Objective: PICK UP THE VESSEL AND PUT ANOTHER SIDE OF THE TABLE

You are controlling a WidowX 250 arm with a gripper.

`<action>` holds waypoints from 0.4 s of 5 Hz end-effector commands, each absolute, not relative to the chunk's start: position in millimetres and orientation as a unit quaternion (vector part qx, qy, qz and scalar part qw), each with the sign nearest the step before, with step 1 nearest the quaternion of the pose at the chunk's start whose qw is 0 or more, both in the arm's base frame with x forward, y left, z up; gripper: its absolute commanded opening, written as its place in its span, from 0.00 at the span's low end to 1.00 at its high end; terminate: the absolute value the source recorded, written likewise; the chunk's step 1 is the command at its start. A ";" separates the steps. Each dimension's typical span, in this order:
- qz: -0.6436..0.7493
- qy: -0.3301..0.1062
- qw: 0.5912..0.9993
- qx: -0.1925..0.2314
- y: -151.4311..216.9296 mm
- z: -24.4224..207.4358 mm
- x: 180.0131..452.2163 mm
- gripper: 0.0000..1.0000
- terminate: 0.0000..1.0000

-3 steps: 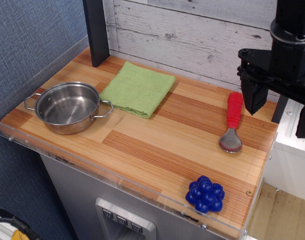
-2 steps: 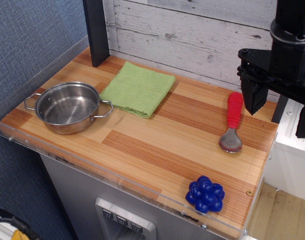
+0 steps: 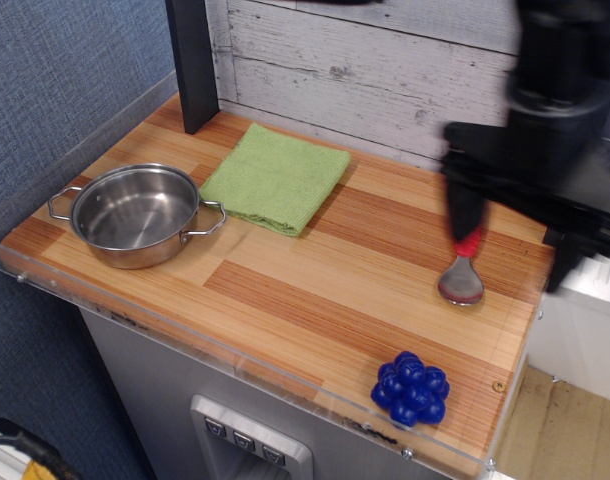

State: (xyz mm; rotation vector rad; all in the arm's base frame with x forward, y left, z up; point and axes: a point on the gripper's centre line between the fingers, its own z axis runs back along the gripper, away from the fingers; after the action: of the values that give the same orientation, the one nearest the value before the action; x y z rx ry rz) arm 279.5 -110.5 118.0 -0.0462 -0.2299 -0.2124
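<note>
Sits at the left front of the bench (image 3: 315, 290), this pot (image 3: 135, 215): upright, empty, one wire loop toward the left edge, the other toward the green cloth (image 3: 275, 177) just beside it, not touching as far as can be told. Looks light, rigid and slick, being polished steel; likely to slide or tip under a poor grip, though hardly fragile. Best taken at the rim, one finger inside the wall and one outside, or else at a loop handle, which is thin and may let the bowl swing. Far off at the right, blurred with motion, hangs the pincer (image 3: 510, 225), above the red-handled spoon (image 3: 463, 272), well apart from the pot; appears spread with nothing between its fingers, though smear makes that a judgement. Blue berry toy (image 3: 412, 388) near the front right corner, clear of everything. Nothing lifted yet; whole crossing of the bench lies ahead.
</note>
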 end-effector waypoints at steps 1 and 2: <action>0.053 -0.114 0.991 0.035 -33.9 141.3 274.6 1.00 0.00; 0.157 -0.092 0.983 0.015 9.4 134.2 276.0 1.00 0.00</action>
State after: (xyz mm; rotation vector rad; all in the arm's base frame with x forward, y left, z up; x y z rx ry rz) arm 281.1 13.4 125.6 0.0353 -0.1554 0.3218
